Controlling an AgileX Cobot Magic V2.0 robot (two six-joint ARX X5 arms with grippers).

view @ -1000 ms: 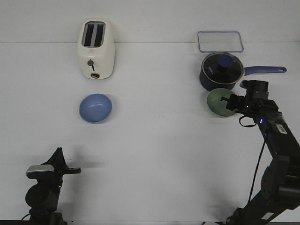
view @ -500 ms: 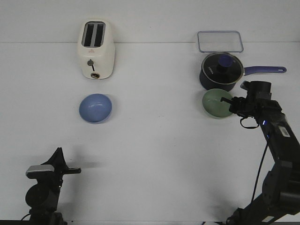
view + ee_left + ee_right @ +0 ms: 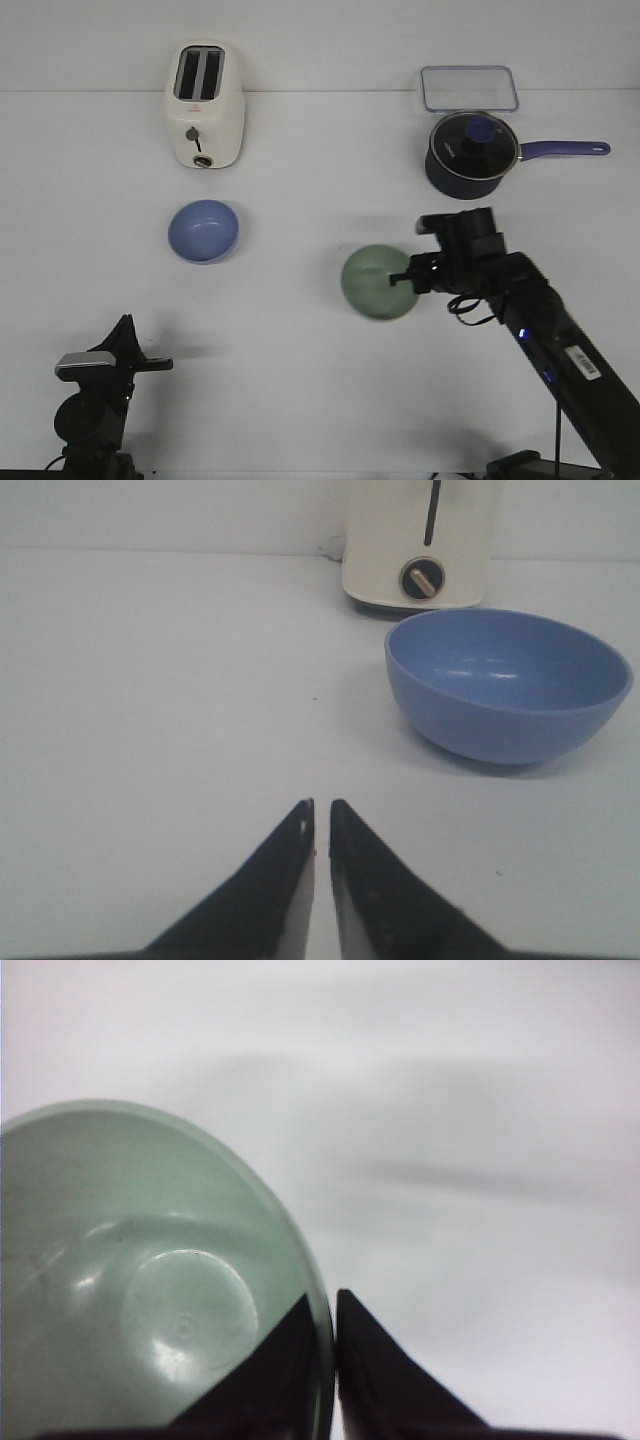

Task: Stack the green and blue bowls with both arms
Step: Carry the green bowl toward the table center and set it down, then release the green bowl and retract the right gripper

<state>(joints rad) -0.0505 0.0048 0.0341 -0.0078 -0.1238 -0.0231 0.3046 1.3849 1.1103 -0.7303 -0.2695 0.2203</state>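
My right gripper [image 3: 408, 279] is shut on the rim of the pale green bowl [image 3: 377, 282] and holds it tilted above the table, right of centre. In the right wrist view one finger is inside the green bowl [image 3: 150, 1300] and one outside its rim, at the gripper [image 3: 328, 1305]. The blue bowl [image 3: 204, 230] sits upright on the table left of centre, in front of the toaster. It also shows in the left wrist view [image 3: 508, 685]. My left gripper [image 3: 320, 810] is shut and empty, low at the near left [image 3: 150, 364], well short of the blue bowl.
A cream toaster [image 3: 205, 104] stands behind the blue bowl. A dark navy saucepan with glass lid and long handle [image 3: 471, 152] sits at the back right, with a clear rectangular lid [image 3: 469, 88] behind it.
My right arm has carried the green bowl away from the saucepan, leftward and toward the near side. The left arm and blue bowl have not moved.
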